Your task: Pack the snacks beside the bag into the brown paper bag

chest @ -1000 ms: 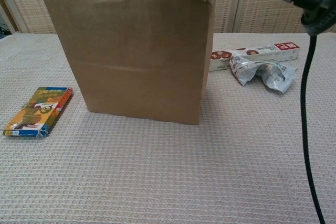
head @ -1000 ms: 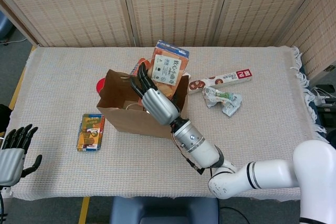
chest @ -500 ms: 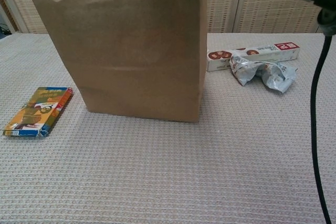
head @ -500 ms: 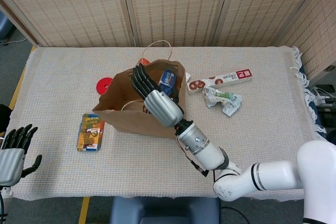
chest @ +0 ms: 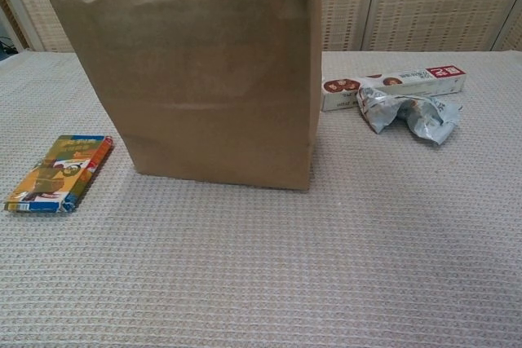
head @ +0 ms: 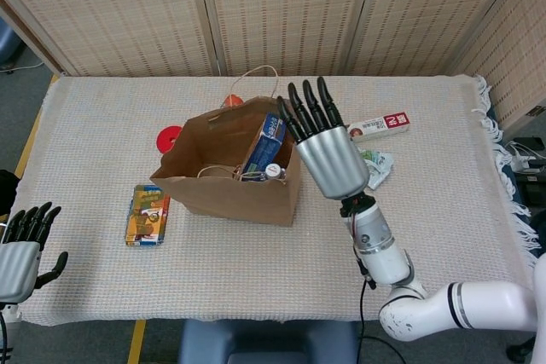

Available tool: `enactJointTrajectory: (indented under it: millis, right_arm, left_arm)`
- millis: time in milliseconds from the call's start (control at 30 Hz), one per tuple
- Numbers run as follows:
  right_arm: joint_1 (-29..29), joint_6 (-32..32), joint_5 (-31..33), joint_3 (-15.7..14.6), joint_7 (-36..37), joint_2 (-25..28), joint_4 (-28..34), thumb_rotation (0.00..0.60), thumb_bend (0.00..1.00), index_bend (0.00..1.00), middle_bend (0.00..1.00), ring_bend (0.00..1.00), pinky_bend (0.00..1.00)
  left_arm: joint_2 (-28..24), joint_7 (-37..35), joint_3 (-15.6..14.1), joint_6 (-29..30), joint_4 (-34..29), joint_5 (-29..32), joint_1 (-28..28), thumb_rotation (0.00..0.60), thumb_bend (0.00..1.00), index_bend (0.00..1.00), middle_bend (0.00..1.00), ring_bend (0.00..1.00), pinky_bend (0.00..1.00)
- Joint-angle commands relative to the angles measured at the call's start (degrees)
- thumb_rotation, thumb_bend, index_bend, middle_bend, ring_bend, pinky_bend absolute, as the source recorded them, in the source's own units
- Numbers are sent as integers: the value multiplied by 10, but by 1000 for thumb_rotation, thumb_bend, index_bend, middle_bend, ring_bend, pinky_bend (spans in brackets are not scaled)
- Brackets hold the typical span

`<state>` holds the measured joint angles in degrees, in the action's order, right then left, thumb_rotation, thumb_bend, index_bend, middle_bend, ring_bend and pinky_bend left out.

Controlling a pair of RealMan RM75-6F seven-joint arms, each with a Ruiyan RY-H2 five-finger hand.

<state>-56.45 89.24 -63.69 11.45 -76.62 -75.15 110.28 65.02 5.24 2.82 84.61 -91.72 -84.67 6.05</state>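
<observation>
The brown paper bag [head: 223,192] [chest: 196,79] stands open mid-table, with a blue snack box [head: 263,144] leaning inside it. My right hand [head: 324,149] hangs just right of the bag's mouth, raised, fingers spread and empty; the chest view does not show it. A flat green-and-orange snack box [head: 147,214] [chest: 59,173] lies left of the bag. To the bag's right lie a long white-and-red box [head: 381,124] [chest: 395,87], partly hidden behind my right hand, and a crumpled silver packet [head: 379,168] [chest: 408,113]. My left hand [head: 21,249] waits open off the table's front-left corner.
A red disc [head: 170,136] lies behind the bag's left corner and an orange item [head: 233,100] behind its back wall. The bag's cord handle [head: 256,74] loops up at the rear. Woven screens close off the far side.
My right hand has come out of the bag and moved up and to the right, empty. The snack box it held now sits inside the bag, which has settled upright.
</observation>
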Motion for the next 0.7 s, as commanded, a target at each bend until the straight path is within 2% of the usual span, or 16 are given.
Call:
enactJointTrajectory:
  millis: [33,167,267,433,567,700]
  right_arm:
    - [90,43,37,9,141,19,37,600,0,0,28,0,0]
    - [140,24,107,8,232,22,49,600,0,0,28,0,0]
    - [161,-2,149,0,266,14,28,600,0,0,28,0,5]
    - [169,-47,208,2,290,-15,-23,600,0,4,66,29,54]
    - [160,-65,214,5,289,-54,-77,600,0,108,173,142,154]
    - [150,-77,227,8,277,-93,-119,600,0,141,199,167,175]
  left_arm:
    - [0,2,0,0,-1,0,0,600,388,61,0,0,0]
    - [1,7,1,1,-3,2,0,600,388,61,0,0,0]
    - [2,10,1,2,-3,2,0,600,387,61,0,0,0]
    - [3,13,2,2,-3,3,-1,600,387,60,0,0,0]
    - [4,13,2,3,-2,4,-1,600,388,60,0,0,0]
    - [4,12,2,2,-2,4,0,600,387,60,0,0,0]
